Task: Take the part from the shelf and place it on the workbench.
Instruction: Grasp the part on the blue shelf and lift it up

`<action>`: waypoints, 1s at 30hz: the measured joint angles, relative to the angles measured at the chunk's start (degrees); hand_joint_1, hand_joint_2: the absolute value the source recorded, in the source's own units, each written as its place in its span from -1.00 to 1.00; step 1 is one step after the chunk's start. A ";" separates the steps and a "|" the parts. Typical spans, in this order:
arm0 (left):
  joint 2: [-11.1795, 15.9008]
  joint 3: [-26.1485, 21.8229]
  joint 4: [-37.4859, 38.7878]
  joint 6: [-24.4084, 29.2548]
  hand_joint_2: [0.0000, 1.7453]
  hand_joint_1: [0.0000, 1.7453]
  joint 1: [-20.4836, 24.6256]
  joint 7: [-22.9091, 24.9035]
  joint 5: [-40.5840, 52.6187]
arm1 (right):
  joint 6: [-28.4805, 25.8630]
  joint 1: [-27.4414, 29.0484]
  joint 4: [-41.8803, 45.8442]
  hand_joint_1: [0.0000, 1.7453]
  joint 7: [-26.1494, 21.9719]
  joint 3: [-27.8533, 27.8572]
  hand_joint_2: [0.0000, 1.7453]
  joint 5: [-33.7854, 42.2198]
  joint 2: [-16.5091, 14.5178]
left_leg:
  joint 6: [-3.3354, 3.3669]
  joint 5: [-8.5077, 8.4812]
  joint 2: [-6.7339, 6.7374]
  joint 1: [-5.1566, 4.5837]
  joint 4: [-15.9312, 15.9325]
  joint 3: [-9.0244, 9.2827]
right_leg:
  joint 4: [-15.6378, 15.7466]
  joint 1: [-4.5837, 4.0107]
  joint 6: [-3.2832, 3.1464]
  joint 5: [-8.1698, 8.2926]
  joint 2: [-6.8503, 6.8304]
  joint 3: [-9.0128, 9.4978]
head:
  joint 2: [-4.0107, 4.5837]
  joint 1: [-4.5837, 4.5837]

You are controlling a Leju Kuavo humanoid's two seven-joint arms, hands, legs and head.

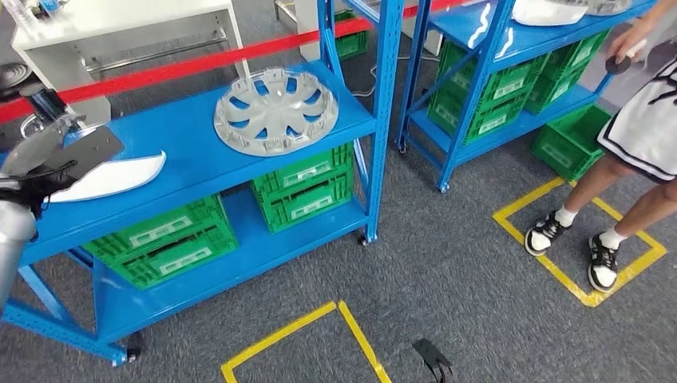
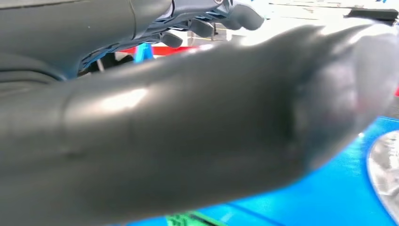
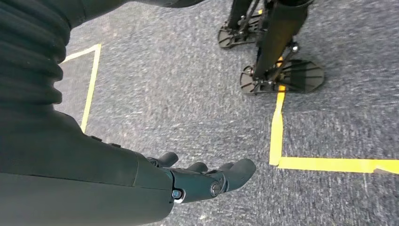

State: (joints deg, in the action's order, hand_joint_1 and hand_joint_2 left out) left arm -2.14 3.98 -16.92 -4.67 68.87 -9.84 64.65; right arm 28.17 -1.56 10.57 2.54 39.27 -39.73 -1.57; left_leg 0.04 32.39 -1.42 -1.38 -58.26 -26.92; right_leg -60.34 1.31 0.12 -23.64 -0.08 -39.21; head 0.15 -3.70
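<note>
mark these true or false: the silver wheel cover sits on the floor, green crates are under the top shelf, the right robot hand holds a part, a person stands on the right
1. The silver wheel cover sits on the floor. False: it lies on the blue shelf.
2. Green crates sit under the top shelf. True.
3. The right robot hand holds a part. False: it hangs empty over the carpet.
4. A person stands on the right. True.

The shelf (image 1: 192,136) is bright blue, carrying a silver-grey spoked part (image 1: 275,110) and green crates (image 1: 307,185). Yellow tape (image 1: 351,331) lines mark the speckled grey floor (image 1: 447,263).
</note>
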 joint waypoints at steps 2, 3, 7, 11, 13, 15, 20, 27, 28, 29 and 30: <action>0.12 0.07 -0.34 0.07 -1.00 -1.00 0.27 -0.02 -0.08 | -0.02 -0.21 0.02 -1.00 -0.15 0.03 1.00 0.02 0.04 | -0.74 -1.16 0.19 0.22 -3.10 -1.15 | 0.21 0.06 -0.83 -0.76 0.06 1.17 | 0.00 0.07; 0.18 0.09 -0.42 0.09 -1.00 -1.00 0.34 -0.02 -0.13 | -0.04 -0.32 0.03 -1.00 -0.21 0.05 1.00 -0.01 0.10 | -1.13 -1.97 0.34 0.36 -6.14 -3.07 | 0.36 0.16 -1.13 -1.25 0.11 2.00 | 0.00 0.14; 0.88 0.19 -0.28 0.24 -1.00 -1.00 -0.44 -0.08 -0.62 | -0.08 -0.30 0.03 -1.00 -0.37 0.09 1.00 -0.49 0.22 | -2.25 2.49 0.81 1.08 -16.25 -13.44 | 0.92 0.34 -1.44 -4.30 0.39 6.00 | 0.00 0.26; 1.86 0.43 -0.20 0.47 -1.00 -1.00 -0.73 -0.17 -1.13 | -0.08 -0.20 0.02 -1.00 -0.38 0.09 1.00 -0.99 0.17 | -1.57 -2.16 1.16 1.01 -7.43 -16.07 | 1.12 0.45 -1.09 -7.98 0.65 10.68 | 0.00 0.32; 2.49 0.61 -0.03 0.46 -1.00 -1.00 -0.85 -0.15 -1.44 | -0.07 -0.30 -0.01 -1.00 -0.26 0.09 1.00 -1.22 0.07 | -0.79 -10.64 1.25 0.59 -1.22 -15.59 | 1.51 0.36 -0.47 -9.55 0.89 12.38 | 0.00 0.56; 2.92 0.80 -0.01 0.46 -1.00 -1.00 -0.91 -0.06 -1.71 | -0.06 -0.39 -0.02 -1.00 -0.16 0.09 1.00 -1.39 0.02 | -0.37 -13.50 1.10 0.40 0.86 -15.00 | 1.72 0.18 0.09 -10.30 1.11 13.66 | 0.00 0.73; 2.96 0.92 -0.11 0.48 -1.00 -1.00 -0.90 -0.02 -1.83 | -0.06 -0.39 -0.01 -1.00 -0.14 0.09 1.00 -1.43 0.02 | -0.24 -13.69 1.00 0.48 1.04 -14.65 | 1.61 0.09 0.26 -10.34 1.09 14.35 | 0.00 0.66; 2.58 1.89 -0.41 -0.08 -1.00 -1.00 -0.91 -0.08 -2.88 | -0.05 -0.49 0.03 -1.00 -0.16 0.09 1.00 -1.79 0.19 | 1.05 -6.56 0.27 0.66 0.15 -6.66 | -6.95 -0.26 1.06 -11.44 0.58 -0.76 | 0.00 0.14; 2.55 1.91 -0.28 -0.67 -1.00 -1.00 -0.95 -0.06 -3.29 | -0.05 -0.43 0.03 -1.00 -0.17 0.09 1.00 -1.85 0.21 | 0.77 -5.49 0.18 0.60 -0.47 -5.92 | -3.54 -0.35 0.83 -6.89 0.54 -0.88 | 0.00 0.23; 2.54 1.92 -0.16 -1.52 -1.00 -1.00 -0.99 -0.03 -3.88 | -0.05 -0.37 0.02 -1.00 -0.15 0.09 1.00 -1.96 0.22 | 0.45 -4.64 0.05 0.51 -0.92 -5.66 | -1.55 -0.44 0.53 -3.06 0.51 -0.85 | 0.00 0.31; 2.58 1.92 -0.07 -2.36 -1.00 -1.00 -1.07 -0.03 -4.56 | -0.05 -0.33 0.02 -1.00 -0.12 0.08 1.00 -2.06 0.22 | 0.08 -4.04 -0.09 0.46 -1.27 -5.51 | -0.51 -0.54 0.14 -0.46 0.48 -0.84 | 0.00 0.42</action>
State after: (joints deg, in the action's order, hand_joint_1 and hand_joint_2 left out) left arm 0.44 5.90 -16.99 -7.04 67.79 -9.86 60.10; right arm 28.12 -1.88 10.58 2.41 39.35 -41.79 -1.36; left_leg 0.12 28.35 -1.51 -0.92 -59.53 -32.42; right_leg -60.85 0.77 0.25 -24.10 0.40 -40.05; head 0.15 -3.28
